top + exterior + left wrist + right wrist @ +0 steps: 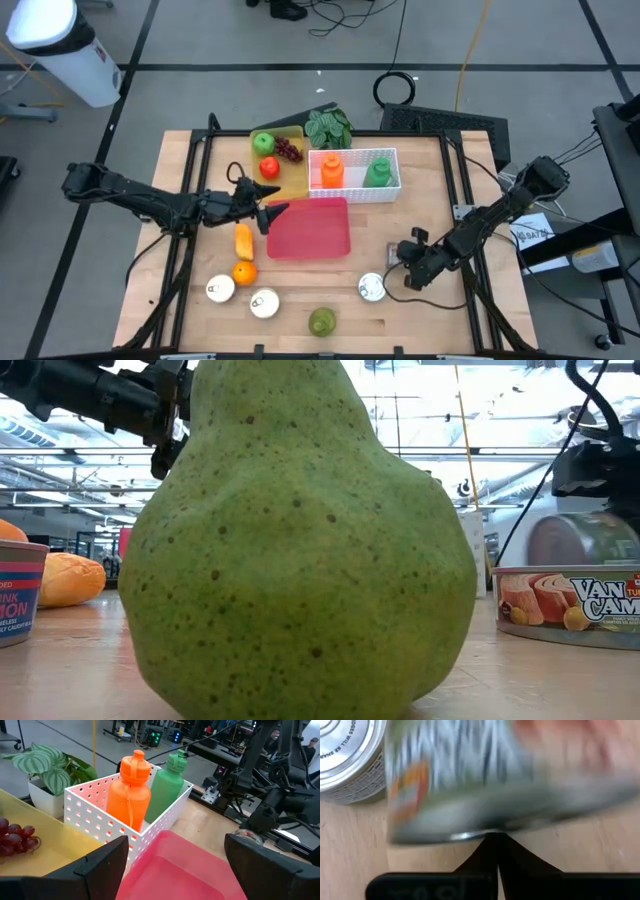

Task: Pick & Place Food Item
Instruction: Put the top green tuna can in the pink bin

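— Where is the food can sitting?

— It is lying on its side on the wooden table, just off the near right corner of the pink tray. The right gripper is hovering low just beside it, on the side away from the tray. In the right wrist view its fingers are pressing together with nothing between them, and the can is showing blurred right in front of the tips.

— And the other arm?

— The left gripper is hanging over the tray's left edge with its fingers spread wide and holding nothing.

— What else is lying around the tray?

— Behind it a white basket is holding an orange bottle and a green bottle, both upright. Off the tray's far left corner a yellow board is carrying a green apple, grapes and a red fruit, with a potted plant beside the basket. To the tray's near left a yellow fruit and an orange are lying, then two more cans. A pear is standing nearest the table's front edge, filling the low view.

— And the room?

— A grey floor is surrounding the table, with cables trailing across it and a white bin standing well off beyond the tray's far left.
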